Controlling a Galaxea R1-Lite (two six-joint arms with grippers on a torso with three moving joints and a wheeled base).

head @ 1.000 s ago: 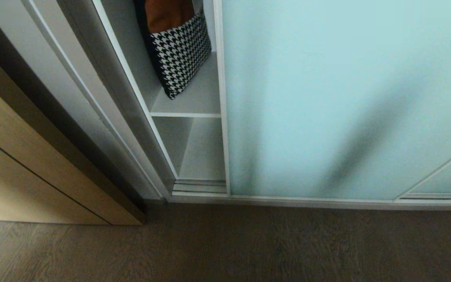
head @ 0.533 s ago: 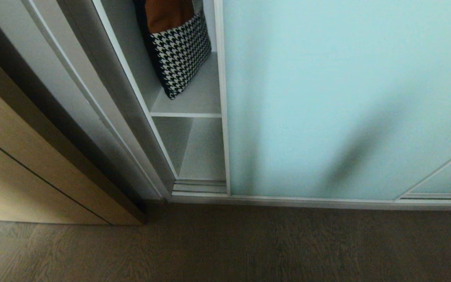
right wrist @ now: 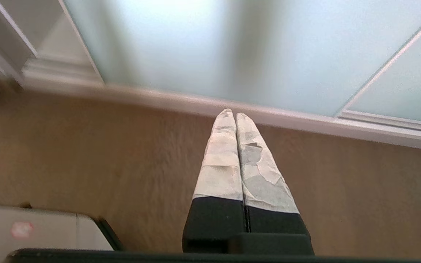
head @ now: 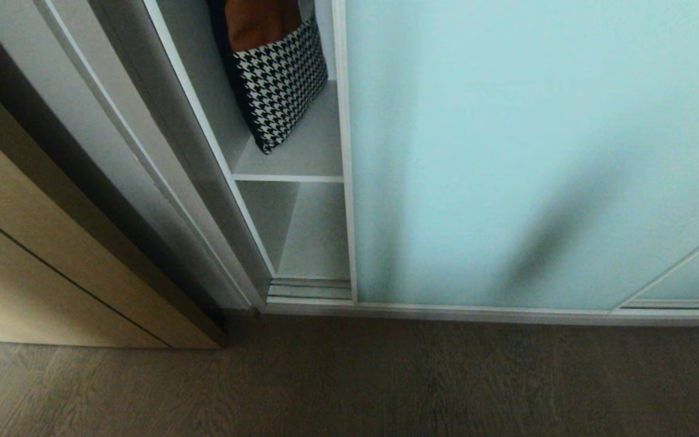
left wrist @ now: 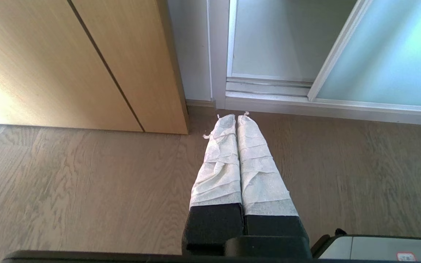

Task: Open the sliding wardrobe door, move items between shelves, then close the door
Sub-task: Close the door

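The tall aqua frosted-glass sliding wardrobe door [head: 531, 152] stands nearly closed, leaving a narrow gap. Both the left gripper [left wrist: 236, 117] and the right gripper [right wrist: 231, 114] hang low, fingers pressed together; a careless reach could jam in that gap.

cushion [head: 276, 79] on shelf [head: 301, 159], left of sliding door [head: 537, 152]
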